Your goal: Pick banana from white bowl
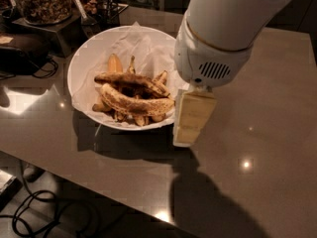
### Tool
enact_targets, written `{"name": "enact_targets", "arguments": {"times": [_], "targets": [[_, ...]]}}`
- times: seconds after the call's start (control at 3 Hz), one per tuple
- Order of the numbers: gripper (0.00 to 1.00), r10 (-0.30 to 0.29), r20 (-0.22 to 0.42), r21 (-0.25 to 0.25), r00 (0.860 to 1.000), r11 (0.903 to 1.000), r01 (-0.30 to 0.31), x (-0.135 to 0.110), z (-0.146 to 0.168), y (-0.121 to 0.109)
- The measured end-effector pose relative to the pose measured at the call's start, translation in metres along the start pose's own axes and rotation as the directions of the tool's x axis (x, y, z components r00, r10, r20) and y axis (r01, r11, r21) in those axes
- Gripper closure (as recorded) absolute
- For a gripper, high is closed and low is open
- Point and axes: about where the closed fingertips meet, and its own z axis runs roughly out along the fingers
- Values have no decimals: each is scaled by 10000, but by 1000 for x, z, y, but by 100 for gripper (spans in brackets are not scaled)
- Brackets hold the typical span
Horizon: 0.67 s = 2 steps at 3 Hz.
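The gripper (187, 133) is hanging just outside the white bowl (78, 58), by the rim on the view's right and well above the table (277, 108). Whether it is open or closed I cannot tell. The banana (136, 103) is lying in the bowl on the crinkled paper (143, 41), at the front of the pile, with a thinner dark banana (130, 79) lying just behind it. Its long axis is running across the view, so one end is pointing almost straight at the gripper and sitting near that rim. Judging from this, the gripper is needing to shift sideways over the rim and then close across the banana's width rather than along its length.
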Motion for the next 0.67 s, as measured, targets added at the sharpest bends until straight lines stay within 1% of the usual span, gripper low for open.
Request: {"name": "enact_targets", "arguments": {"times": [0.33, 0.67], "targets": [[22, -285, -93, -3, 9996, 9996, 284, -15, 6, -3], [27, -756, -323, -59, 9966, 9971, 754, -32, 15, -7]]}}
